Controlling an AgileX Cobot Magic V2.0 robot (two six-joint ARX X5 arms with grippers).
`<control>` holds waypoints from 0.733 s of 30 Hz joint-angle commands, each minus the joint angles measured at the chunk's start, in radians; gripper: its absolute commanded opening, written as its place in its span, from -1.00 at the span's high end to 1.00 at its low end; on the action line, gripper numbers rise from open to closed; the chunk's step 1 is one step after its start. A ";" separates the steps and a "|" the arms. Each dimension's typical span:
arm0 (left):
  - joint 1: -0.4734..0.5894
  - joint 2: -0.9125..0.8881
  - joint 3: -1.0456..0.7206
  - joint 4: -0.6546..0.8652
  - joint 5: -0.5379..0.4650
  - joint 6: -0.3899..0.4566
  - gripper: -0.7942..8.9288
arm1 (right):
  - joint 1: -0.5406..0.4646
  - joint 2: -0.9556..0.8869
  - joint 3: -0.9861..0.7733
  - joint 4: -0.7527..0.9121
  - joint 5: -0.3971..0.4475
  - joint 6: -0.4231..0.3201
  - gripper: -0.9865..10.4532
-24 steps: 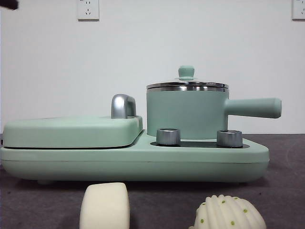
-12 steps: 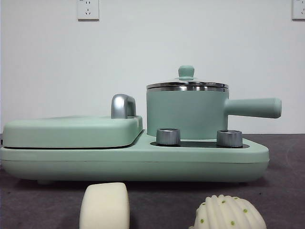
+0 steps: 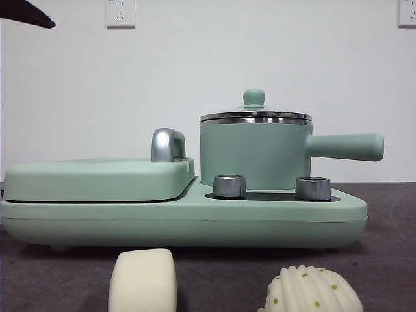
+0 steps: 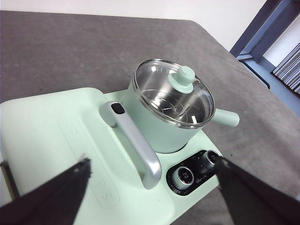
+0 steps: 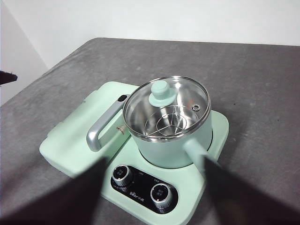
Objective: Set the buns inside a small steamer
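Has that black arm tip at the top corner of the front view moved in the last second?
Yes. The black arm tip has pushed further into frame toward the wall socket, after dropping out of view half a second ago.

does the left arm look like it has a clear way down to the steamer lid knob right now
Probably yes. The left gripper hangs open above the cooker, and nothing stands between it and the lid knob on the small steamer. The chrome handle of the griddle cover sits beside that path, not across it.
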 commanded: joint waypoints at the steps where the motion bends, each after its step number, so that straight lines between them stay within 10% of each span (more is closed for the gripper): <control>1: -0.004 0.008 0.018 0.014 0.006 0.002 -0.13 | 0.000 0.008 0.014 0.007 0.001 -0.008 -0.04; 22: -0.087 0.238 0.230 0.033 0.006 -0.050 -0.12 | 0.000 0.008 0.014 0.026 0.000 -0.008 -0.04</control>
